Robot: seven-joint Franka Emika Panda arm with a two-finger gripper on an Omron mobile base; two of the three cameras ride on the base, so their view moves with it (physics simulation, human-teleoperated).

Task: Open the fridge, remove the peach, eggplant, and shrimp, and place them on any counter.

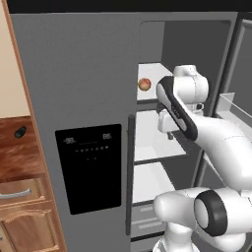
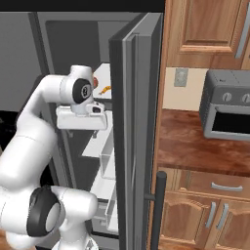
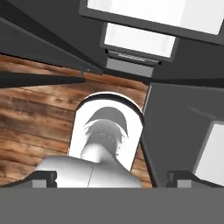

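Note:
The fridge [image 1: 74, 74] has its left door with the black dispenser panel shut and its right door [image 2: 134, 122] swung open. A peach [image 1: 144, 84] rests on an upper white shelf, at the left edge of the opening. On that same shelf level lies the small orange shrimp [image 2: 105, 90]. The dark eggplant [image 1: 20, 131] lies on the counter [image 1: 19, 157] left of the fridge. My gripper [image 1: 169, 133] hangs in front of the opening, pointing down, below and right of the peach. In the hand view its fingertips [image 3: 43, 177] stand far apart with nothing between them.
Right of the open door runs another reddish-brown counter [image 2: 195, 146] carrying a grey toaster oven [image 2: 227, 105], with wooden cabinets above and below. A clear door bin [image 1: 231, 106] juts from the open door. Lower fridge shelves and drawers sit beyond my hand.

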